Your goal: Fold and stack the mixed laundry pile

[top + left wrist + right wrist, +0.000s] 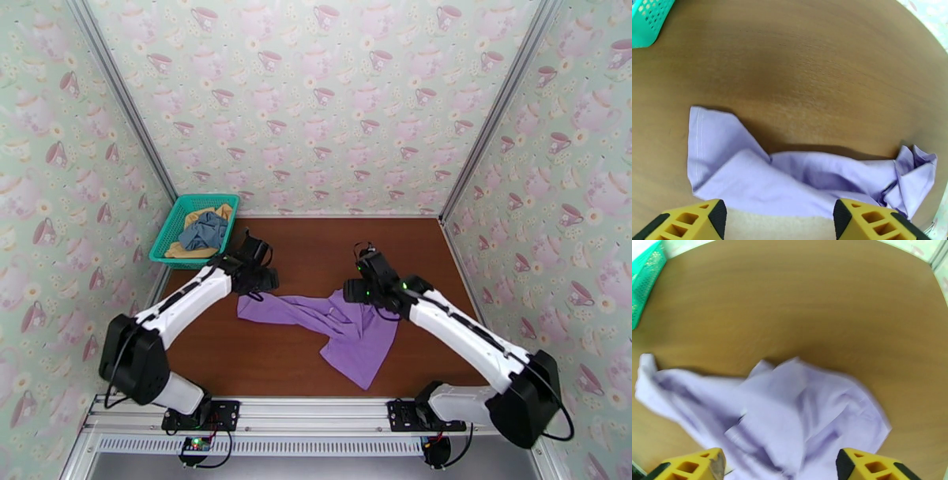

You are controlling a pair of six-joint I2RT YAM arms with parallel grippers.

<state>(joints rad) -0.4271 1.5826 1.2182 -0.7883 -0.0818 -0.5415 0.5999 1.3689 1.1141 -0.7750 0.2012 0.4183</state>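
Top external view: the crumpled purple cloth T-shirt (347,331) lies twisted on the brown wooden tabletop (316,241). The left hand (780,217) and right hand (781,465) hover over it, wide and empty. A pinch into bunched layers could fold it crooked.

**Bench surface, seen from above.** The bench (316,253) is a rectangular top of brown wood grain, darker in the overhead view and paler in the wrist views. Two things lie directly on it.

- (a) A teal mesh basket (164,233) stands in the far left corner, its long side running along the left edge.
- (b) A purple T-shirt (355,331) lies crumpled on the near half, about the middle. One narrow arm of cloth stretches flat to the left and ends in a stitched hem. The bulk is bunched and creased to the right, with a broad flap trailing toward the near edge.

Basket and shirt lie well apart, with wood grain showing between them.
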